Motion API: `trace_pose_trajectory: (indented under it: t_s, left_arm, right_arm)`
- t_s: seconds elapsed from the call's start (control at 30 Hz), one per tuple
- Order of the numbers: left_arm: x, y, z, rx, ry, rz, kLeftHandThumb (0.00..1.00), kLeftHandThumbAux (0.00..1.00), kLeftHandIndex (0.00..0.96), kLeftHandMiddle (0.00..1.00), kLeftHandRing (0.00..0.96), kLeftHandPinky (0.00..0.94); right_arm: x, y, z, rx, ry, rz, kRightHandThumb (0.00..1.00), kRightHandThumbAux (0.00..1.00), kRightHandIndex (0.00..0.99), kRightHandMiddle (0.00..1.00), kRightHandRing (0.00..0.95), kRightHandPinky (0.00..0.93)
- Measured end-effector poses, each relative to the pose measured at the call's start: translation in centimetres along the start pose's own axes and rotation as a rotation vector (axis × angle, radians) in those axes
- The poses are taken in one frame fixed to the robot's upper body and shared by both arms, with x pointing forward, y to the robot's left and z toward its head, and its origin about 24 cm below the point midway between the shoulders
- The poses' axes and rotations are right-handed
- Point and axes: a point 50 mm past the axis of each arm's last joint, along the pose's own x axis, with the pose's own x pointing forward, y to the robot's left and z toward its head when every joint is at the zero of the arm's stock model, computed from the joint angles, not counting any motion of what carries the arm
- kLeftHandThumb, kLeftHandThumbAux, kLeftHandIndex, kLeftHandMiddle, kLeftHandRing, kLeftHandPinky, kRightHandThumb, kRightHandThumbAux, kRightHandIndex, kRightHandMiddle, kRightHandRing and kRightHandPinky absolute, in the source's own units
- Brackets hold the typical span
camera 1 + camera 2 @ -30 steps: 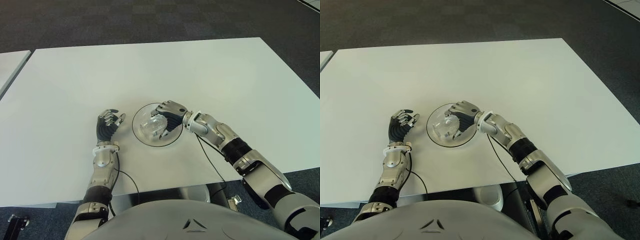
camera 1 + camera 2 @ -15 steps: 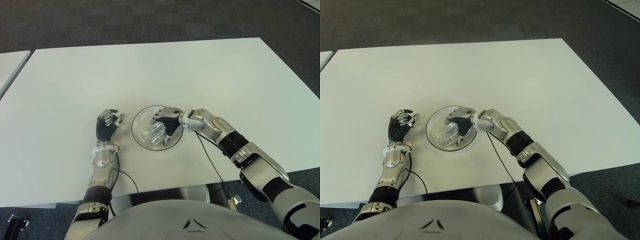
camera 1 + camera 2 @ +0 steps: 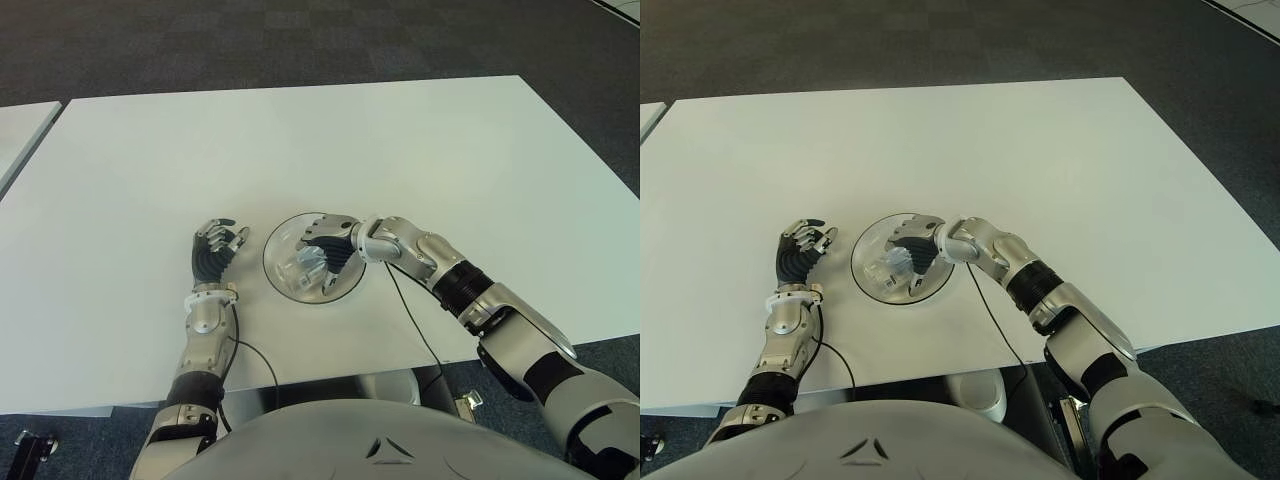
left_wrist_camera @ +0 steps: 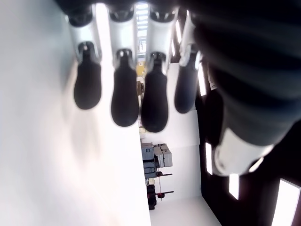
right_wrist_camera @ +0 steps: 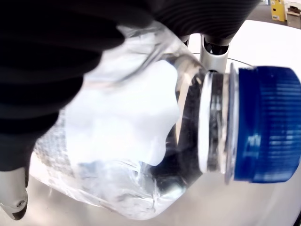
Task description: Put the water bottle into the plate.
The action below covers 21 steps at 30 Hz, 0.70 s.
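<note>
The water bottle (image 5: 141,141), clear with a blue cap (image 5: 265,125), lies on its side in the plate (image 3: 277,240), the right hand (image 3: 335,245) curled around it. The left hand (image 3: 213,250) shows just left of the plate, fingers loosely bent, empty. The white table (image 3: 420,140) spreads wide and bare toward its far edge; dark carpet (image 3: 300,40) lies beyond. The hand hides much of the bottle.
</note>
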Motion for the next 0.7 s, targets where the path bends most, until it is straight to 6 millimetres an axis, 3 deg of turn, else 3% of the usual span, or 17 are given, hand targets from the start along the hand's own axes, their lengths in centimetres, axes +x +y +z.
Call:
trace_pose_trajectory:
  t_s: [0.4,0.7]
  left_arm:
    - [0.01,-0.04,-0.01,0.006,0.001,-0.003,0.701,0.720,0.434,0.670,0.670,0.642]
    - [0.02,-0.03,-0.01,0.005,0.002,-0.002,0.702,0.720,0.434,0.673,0.672,0.645]
  right_arm:
    - [-0.11,0.36,0.06,-0.035,-0.018,-0.050,0.384,0.499,0.000,0.000,0.000,0.000]
    - [-0.32,0.89,0.05,-0.036,-0.024,-0.134,0.212,0.369,0.000,0.000,0.000,0.000]
